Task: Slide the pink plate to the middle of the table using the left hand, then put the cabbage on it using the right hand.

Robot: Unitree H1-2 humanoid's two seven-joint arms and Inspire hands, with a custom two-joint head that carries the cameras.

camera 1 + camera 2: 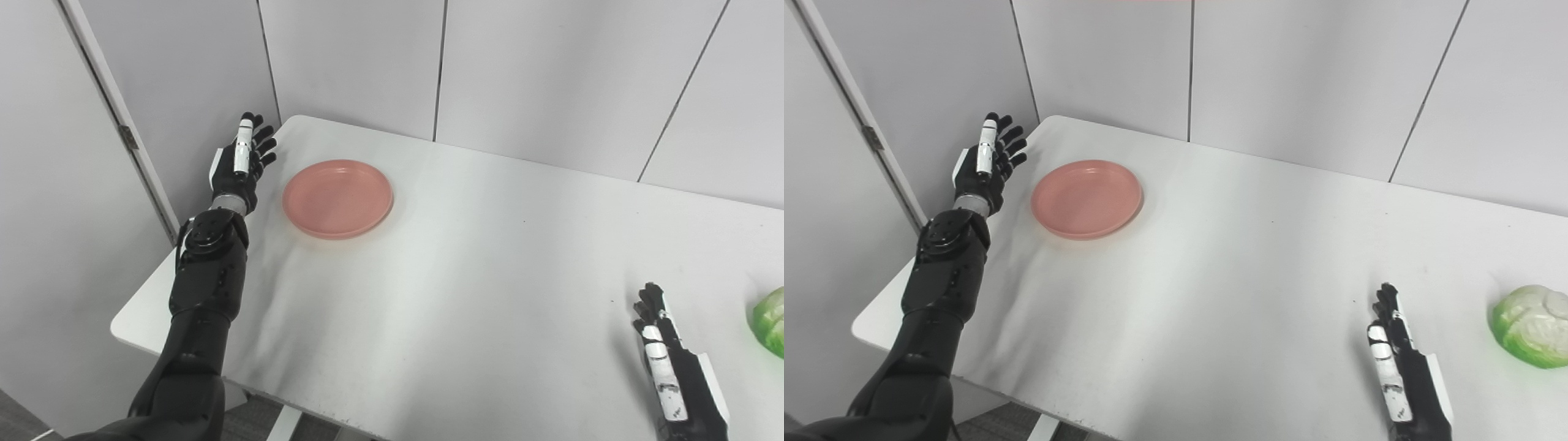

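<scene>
A round, shallow, matte pink plate (337,197) sits near the far left corner of the white table (465,294), empty. The black left hand (242,164) hovers just beside it, fingers spread, holding nothing. The right hand (1399,367) hovers on its side above the table, fingers extended and empty, near the pale green cabbage (1530,334) at the table's right edge.

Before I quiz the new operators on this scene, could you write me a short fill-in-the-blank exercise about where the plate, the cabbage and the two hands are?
1. The pink plate lies near the table's far ____ corner.
2. The hand nearest the plate is the ____ hand, open beside it and not touching it.
3. The cabbage sits on the table beside the ____ hand.
4. The plate holds ____.

Missing words: left; left; right; nothing
</scene>
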